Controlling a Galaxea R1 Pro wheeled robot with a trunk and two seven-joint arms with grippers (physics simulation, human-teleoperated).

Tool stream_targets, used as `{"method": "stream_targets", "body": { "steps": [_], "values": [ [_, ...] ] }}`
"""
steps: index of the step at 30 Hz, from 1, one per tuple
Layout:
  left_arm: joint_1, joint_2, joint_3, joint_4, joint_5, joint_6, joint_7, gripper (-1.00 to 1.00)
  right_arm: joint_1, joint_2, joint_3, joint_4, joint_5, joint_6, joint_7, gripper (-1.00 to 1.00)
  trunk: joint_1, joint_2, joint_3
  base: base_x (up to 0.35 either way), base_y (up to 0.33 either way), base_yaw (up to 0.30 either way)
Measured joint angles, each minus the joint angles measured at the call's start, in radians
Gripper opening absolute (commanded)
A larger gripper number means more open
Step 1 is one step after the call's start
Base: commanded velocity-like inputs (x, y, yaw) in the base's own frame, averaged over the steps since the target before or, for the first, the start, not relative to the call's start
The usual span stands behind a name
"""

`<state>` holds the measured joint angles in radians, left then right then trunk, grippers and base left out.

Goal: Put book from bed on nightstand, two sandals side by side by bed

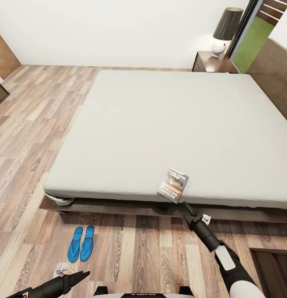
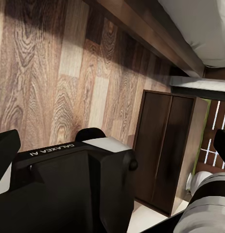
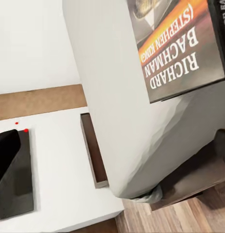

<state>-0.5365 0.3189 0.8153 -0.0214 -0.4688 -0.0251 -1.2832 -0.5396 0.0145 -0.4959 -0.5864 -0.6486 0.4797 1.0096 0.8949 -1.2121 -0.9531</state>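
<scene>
The book (image 1: 173, 185) lies on the light-grey mattress of the bed (image 1: 160, 124), at its near edge, one corner slightly over the side. In the right wrist view its cover (image 3: 182, 53) reads "RICHARD BACHMAN". My right gripper (image 1: 186, 205) sits just below that corner, by the bed frame, open (image 3: 119, 138) with nothing between its fingers. The two blue sandals (image 1: 80, 243) lie side by side on the floor near the bed's near-left corner. My left gripper (image 1: 85, 273) hangs low, below the sandals, open and empty. One nightstand (image 1: 213, 62) stands at the far side, another (image 1: 273, 265) at near right.
A dark-shaded lamp (image 1: 225, 30) with a white base stands on the far nightstand. The headboard (image 1: 271, 78) runs along the right. Wood-plank floor (image 1: 32, 136) stretches left of the bed. The left wrist view shows my own base (image 2: 78, 184) and the near nightstand (image 2: 165, 145).
</scene>
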Motion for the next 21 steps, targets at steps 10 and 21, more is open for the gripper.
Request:
{"method": "stream_targets", "body": {
  "steps": [10,21],
  "values": [
    [0.0,0.0,0.0,0.0,0.0,0.0,0.0,1.0,0.0,0.0,0.003,0.004,-0.026,-0.002,-0.001,1.0,0.0,0.0,0.0,0.0,0.0,0.0],
    [0.0,0.0,0.0,0.0,0.0,0.0,0.0,1.0,0.0,0.0,0.004,0.005,-0.027,-0.006,-0.002,1.0,0.0,0.0,0.0,0.0,0.0,0.0]
  ]
}}
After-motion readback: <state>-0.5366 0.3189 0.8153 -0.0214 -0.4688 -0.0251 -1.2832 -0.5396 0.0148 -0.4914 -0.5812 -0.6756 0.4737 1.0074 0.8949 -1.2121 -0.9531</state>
